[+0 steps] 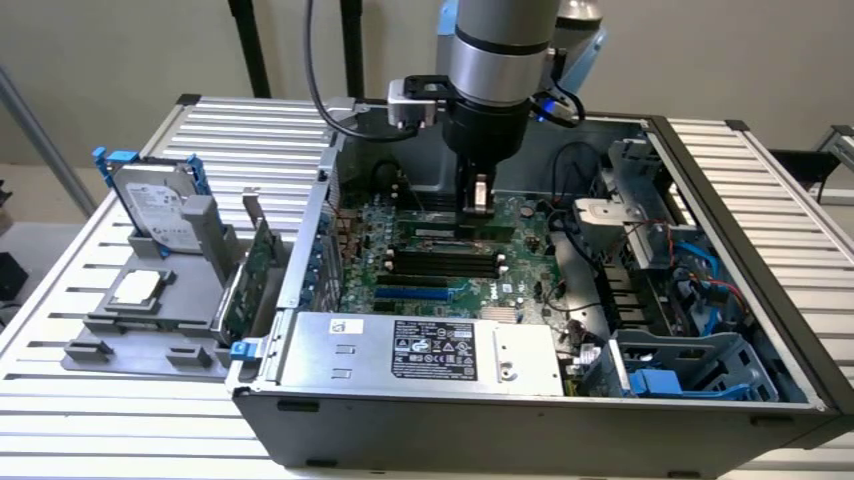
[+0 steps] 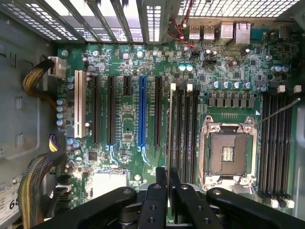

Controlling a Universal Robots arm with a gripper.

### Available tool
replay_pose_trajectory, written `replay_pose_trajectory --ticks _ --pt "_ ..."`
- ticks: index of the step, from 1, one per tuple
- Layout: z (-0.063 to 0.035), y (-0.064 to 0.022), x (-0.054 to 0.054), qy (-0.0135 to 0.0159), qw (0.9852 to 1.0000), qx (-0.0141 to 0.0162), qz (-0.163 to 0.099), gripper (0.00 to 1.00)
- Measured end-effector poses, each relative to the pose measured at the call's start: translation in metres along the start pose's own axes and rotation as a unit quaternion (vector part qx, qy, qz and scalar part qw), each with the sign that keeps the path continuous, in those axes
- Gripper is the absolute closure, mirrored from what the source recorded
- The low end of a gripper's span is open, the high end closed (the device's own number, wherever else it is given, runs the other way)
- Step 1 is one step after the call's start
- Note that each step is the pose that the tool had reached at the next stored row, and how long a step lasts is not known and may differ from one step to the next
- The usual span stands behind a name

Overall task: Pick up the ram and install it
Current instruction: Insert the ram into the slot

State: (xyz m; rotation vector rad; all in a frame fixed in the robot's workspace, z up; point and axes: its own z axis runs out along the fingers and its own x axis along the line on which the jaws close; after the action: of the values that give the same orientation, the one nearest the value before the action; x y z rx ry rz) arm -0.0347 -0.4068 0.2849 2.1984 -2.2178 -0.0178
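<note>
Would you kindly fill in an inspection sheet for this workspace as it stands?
Surface: slatted metal table carrying open grey computer case.
Job's things: thin green ram stick, edge-on above black memory slots.
Clutter: silver hard drive and green bracketed card on grey stand.
Grippers: black claw shut on the ram stick.
Cables: blue cables; yellow-black bundle.
Surroundings: beige wall.

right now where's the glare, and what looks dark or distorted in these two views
Exterior view: even overhead light, pale sheen on the ribbed table, case interior shaded under the arm. Wrist view: bright blown-out light through the rear grille, gripper dark in the foreground, the ram seen edge-on as a thin line, straight slots bowing slightly.
</note>
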Motion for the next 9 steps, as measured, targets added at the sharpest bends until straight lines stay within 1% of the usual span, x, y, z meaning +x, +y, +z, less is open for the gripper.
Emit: replay_pose_trajectory --ticks 9 --pt "0.0162 -0.0004 0.000 0.0000 1.0000 0.0000 0.000 0.86"
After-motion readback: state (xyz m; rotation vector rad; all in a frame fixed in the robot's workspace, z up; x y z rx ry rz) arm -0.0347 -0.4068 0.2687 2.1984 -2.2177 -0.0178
